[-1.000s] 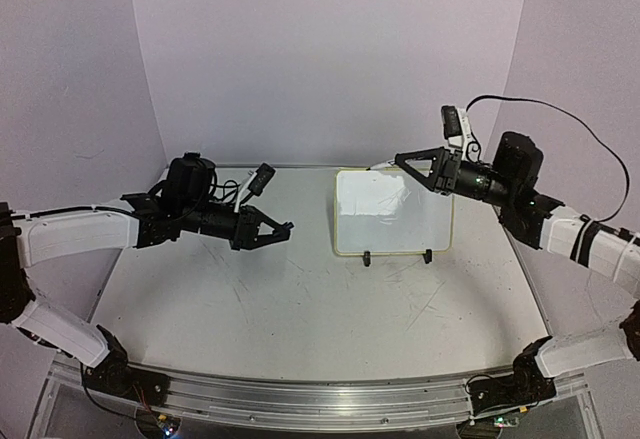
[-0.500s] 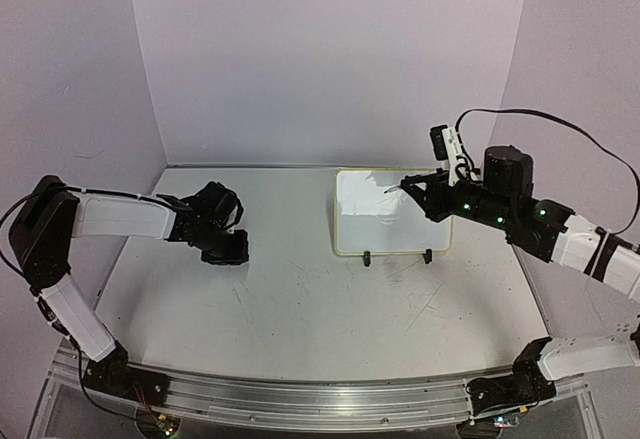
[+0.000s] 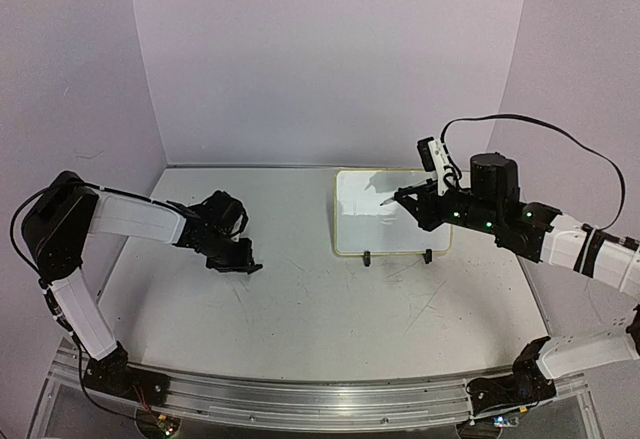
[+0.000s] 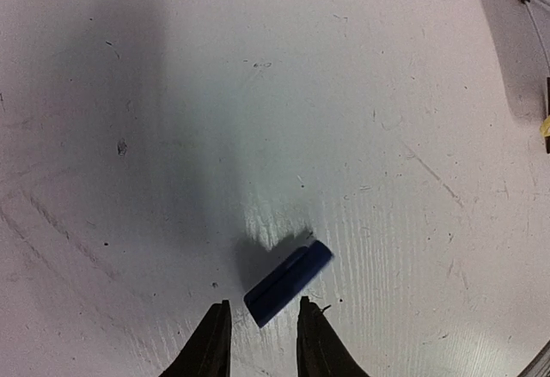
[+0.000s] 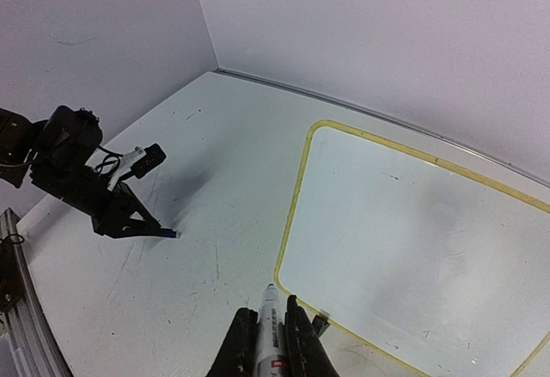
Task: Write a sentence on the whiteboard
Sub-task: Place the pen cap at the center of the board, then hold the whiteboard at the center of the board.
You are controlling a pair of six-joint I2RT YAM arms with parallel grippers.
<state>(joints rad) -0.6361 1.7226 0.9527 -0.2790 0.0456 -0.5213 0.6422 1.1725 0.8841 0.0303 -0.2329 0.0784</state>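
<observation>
The whiteboard [image 3: 392, 227], white with a thin yellow rim, lies flat at the back right of the table; it also shows in the right wrist view [image 5: 412, 231]. My right gripper [image 3: 412, 200] is shut on a white marker [image 5: 269, 330] with its tip bare, held above the board's near left corner [image 5: 273, 310]. My left gripper [image 3: 246, 265] is down at the tabletop left of the board. Its jaws stand apart [image 4: 262, 310]. A small blue marker cap [image 4: 288, 282] lies on the table just ahead of and between the tips, touching neither.
Two black clip feet [image 3: 367, 257] [image 3: 427, 255] sit on the board's near edge. Purple walls close the back and both sides. A metal rail [image 3: 300, 399] runs along the near edge. A black cable [image 3: 560, 134] loops above the right arm.
My left gripper has dropped from mid-air to the tabletop, and the blue cap now lies free there. My right gripper has moved left and lower over the board with the marker.
</observation>
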